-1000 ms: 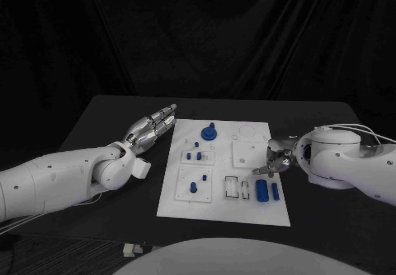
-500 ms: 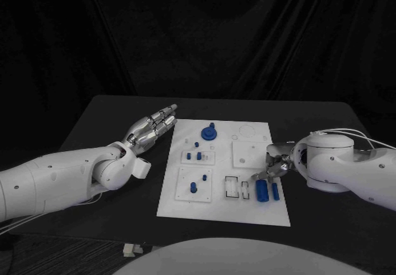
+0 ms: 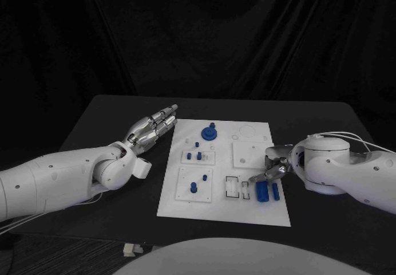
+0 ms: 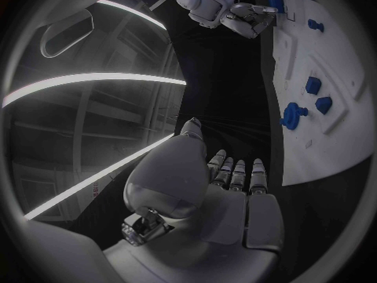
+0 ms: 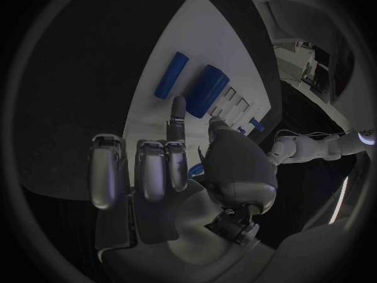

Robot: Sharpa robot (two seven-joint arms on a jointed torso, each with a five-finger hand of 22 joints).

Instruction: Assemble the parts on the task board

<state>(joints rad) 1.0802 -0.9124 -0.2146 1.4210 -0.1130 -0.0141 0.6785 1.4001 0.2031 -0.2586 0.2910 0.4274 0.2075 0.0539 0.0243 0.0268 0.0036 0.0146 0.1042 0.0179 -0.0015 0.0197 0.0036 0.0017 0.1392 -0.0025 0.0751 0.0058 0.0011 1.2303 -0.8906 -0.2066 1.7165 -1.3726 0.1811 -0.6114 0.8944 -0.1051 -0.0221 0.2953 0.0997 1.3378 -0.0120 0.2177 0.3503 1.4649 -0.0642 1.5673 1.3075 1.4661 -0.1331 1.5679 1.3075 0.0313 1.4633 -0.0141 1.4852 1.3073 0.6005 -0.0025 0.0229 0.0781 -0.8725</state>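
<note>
The white task board (image 3: pixel 248 211) lies mid-table. On it are a blue knob (image 3: pixel 209 133), small blue pegs (image 3: pixel 194 155) and another peg (image 3: pixel 194 187). Two blue cylinders lie side by side near its right edge, one thick (image 3: pixel 261 191) and one thin (image 3: pixel 274 192). My right hand (image 3: pixel 273 169) hovers just behind them and holds nothing. In the right wrist view one finger (image 5: pixel 178 116) stretches out toward the gap between the thick cylinder (image 5: pixel 206 90) and the thin one (image 5: pixel 171 75). My left hand (image 3: pixel 153 129) is held flat beside the board's far left corner, fingers straight, empty.
The board has white inset plates and two empty slots (image 3: pixel 237 188) left of the cylinders. Bare black table (image 3: pixel 115 120) surrounds the board. In the left wrist view the board (image 4: pixel 345 132) and blue knob (image 4: pixel 293 115) lie ahead of my left hand (image 4: pixel 228 188).
My right hand has moved down and toward the front of the board, closer to the two blue cylinders. The left arm has stayed still.
</note>
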